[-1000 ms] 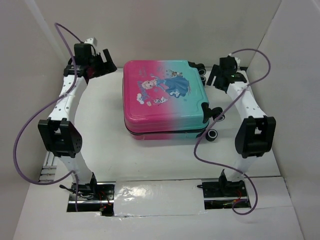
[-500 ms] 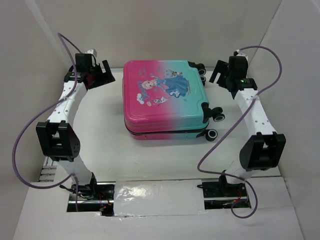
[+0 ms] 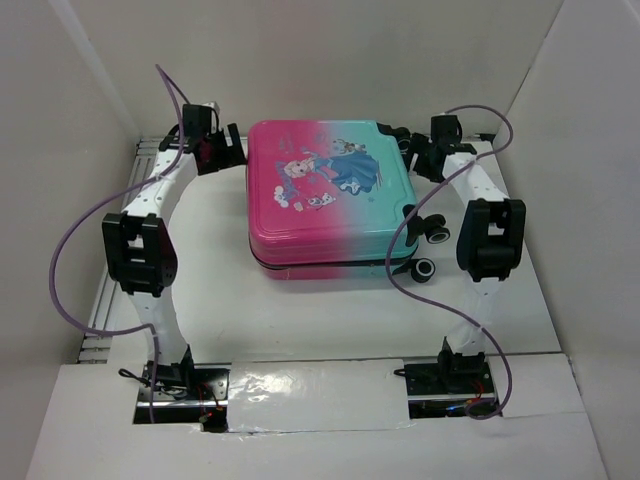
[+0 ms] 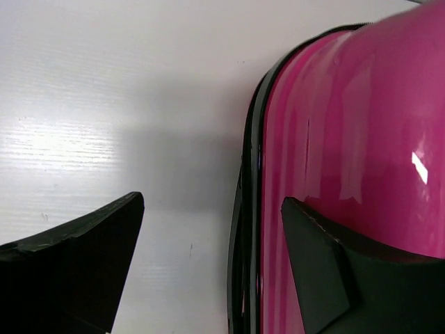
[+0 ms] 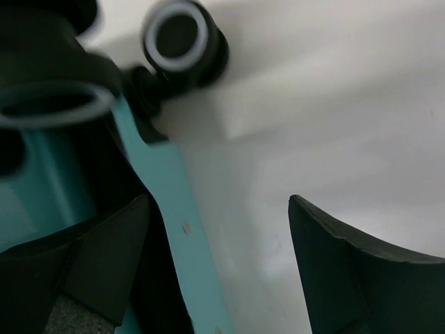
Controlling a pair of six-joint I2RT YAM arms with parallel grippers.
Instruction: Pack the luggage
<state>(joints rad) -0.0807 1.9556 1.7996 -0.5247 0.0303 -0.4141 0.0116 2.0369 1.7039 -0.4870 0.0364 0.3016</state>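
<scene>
The luggage [image 3: 330,195] lies flat and closed on the white table, pink on the left, teal on the right, with a cartoon print on top. My left gripper [image 3: 232,152] is open at its far left corner; in the left wrist view its jaws straddle the black seam [image 4: 249,209], one finger over the pink shell [image 4: 354,153]. My right gripper [image 3: 412,155] is open at the far right corner by the wheels. In the right wrist view a teal edge [image 5: 177,209] and a black-and-white wheel [image 5: 177,35] show between and above the jaws.
White walls close the table on the left, back and right. Two more wheels [image 3: 430,245] stick out at the luggage's near right corner, by the right arm's elbow [image 3: 490,240]. Purple cables loop off both arms. Bare table [image 3: 320,315] lies in front of the luggage.
Both grippers moved inward to the luggage's far corners. The left arm swung right toward the pink corner; the right arm folded in, its elbow now beside the near wheels.
</scene>
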